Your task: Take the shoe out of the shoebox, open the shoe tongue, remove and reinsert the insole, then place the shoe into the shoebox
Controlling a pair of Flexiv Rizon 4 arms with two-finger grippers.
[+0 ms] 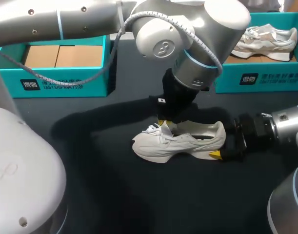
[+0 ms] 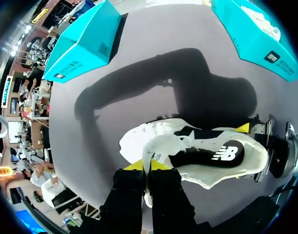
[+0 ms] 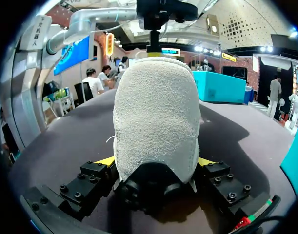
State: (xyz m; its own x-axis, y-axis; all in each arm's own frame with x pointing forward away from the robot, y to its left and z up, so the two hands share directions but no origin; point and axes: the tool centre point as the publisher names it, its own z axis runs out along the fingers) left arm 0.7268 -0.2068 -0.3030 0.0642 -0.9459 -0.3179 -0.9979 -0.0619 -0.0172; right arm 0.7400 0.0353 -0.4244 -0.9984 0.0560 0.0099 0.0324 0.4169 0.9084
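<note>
White knit and fuzzy suede, soft enough to sag: that is why you brace the shoe (image 1: 180,141) on its sole on the dark table (image 1: 114,195). At its 3 o'clock your right gripper (image 3: 156,163) clamps the rounded heel from both sides. From 12 o'clock your left gripper (image 2: 148,165) pinches the thin, floppy tongue (image 2: 156,146), probably to bare the black insole (image 2: 212,155). Farther off is stiff teal cardboard: an empty shoebox (image 1: 61,83) at 10 o'clock and a second box (image 1: 266,78) at 2 o'clock, holding another sneaker (image 1: 266,41).
</note>
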